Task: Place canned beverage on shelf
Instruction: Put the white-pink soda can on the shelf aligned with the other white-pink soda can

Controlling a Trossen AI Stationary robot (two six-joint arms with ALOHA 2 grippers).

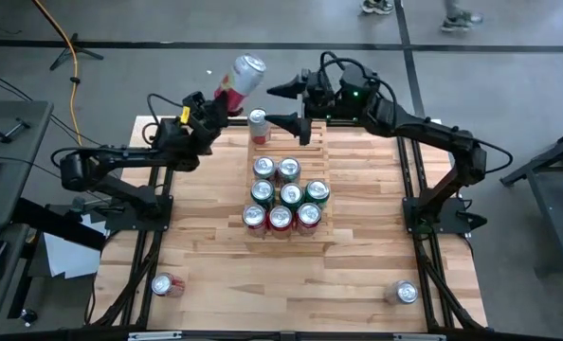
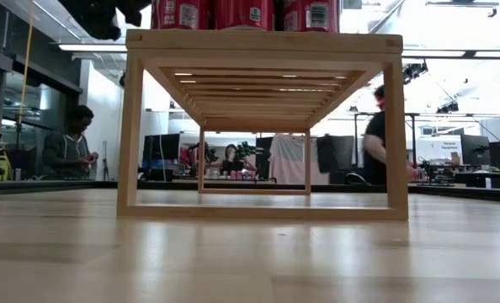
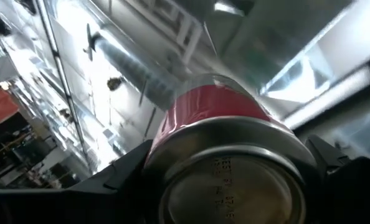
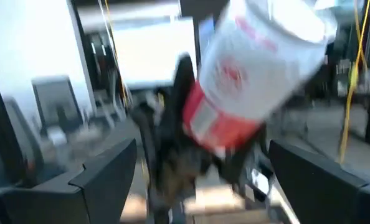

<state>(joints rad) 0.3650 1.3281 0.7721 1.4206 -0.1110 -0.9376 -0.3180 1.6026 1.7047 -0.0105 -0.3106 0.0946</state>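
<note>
High view: left gripper (image 1: 217,102) clamps the base of a red-and-white can (image 1: 238,80), held tilted in the air beyond the table's far edge — not yet over the shelf (image 1: 310,142). Right gripper (image 1: 296,106) hangs open just beside it, empty. Risk: with the grip so low on a tilted can, it may slip, or clip the upright can (image 1: 258,125) when lowered.
</note>
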